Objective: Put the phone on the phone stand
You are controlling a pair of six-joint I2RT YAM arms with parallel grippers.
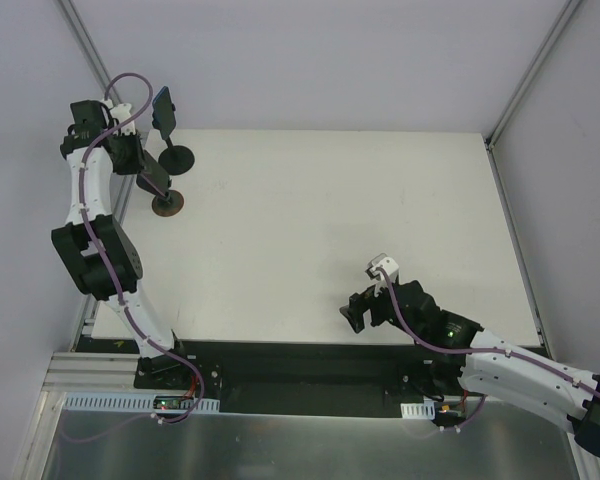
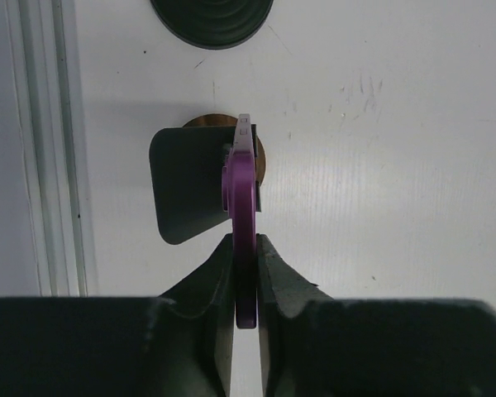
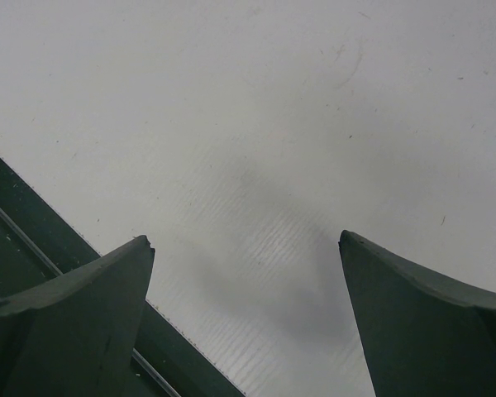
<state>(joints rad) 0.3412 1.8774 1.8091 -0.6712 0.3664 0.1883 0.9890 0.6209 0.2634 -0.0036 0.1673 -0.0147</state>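
Well, a phone (image 1: 163, 108) looks to be sitting up on the clamp head of a phone stand (image 1: 177, 155) at the table's (image 1: 330, 200) far left corner, but the main job isn't done yet. The left gripper (image 2: 245, 241) hangs just beside that stand, its fingers pressed onto a purple-rimmed phone (image 2: 240, 178) held edge-on over the brown-based stand (image 2: 186, 182). The right gripper (image 3: 244, 240) hovers low near the front edge, jaws spread wide, holding nothing.

Robot lab test cell: white table (image 1: 330, 230), blank wall panels (image 1: 310, 60), aluminium frame posts (image 1: 533, 75), slotted cable duct (image 1: 130, 403).
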